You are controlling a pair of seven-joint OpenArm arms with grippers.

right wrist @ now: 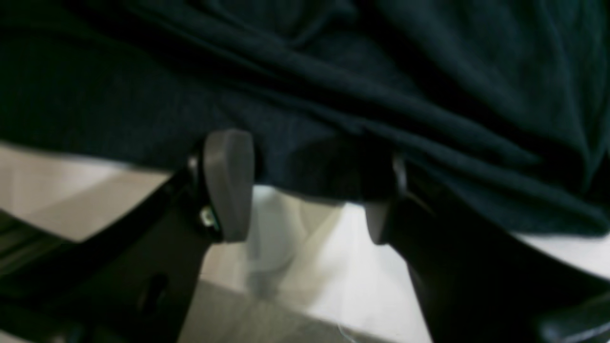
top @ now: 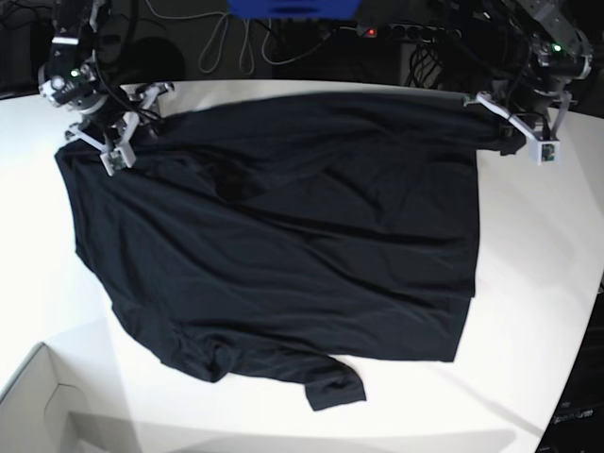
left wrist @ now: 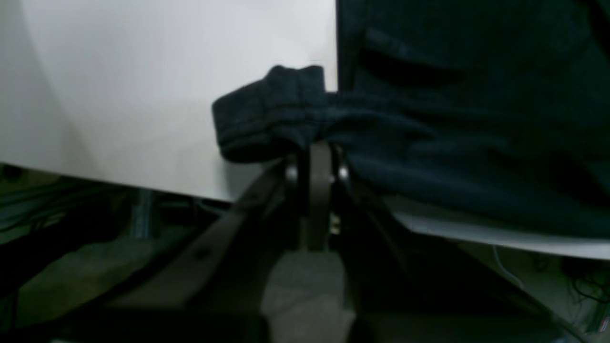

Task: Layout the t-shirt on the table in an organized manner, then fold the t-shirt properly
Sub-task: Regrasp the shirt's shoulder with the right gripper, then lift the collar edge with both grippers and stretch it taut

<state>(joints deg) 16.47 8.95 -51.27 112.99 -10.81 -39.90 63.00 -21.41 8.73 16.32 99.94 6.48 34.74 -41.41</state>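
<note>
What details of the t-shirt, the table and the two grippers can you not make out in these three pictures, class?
- Left wrist view: the left gripper is shut on the t-shirt; dark blur hides the fabric between its fingers.
- Right wrist view: the frame edges crop the t-shirt.
- Base view: the right gripper is too small to show its opening; the t-shirt covers most of the table.
</note>
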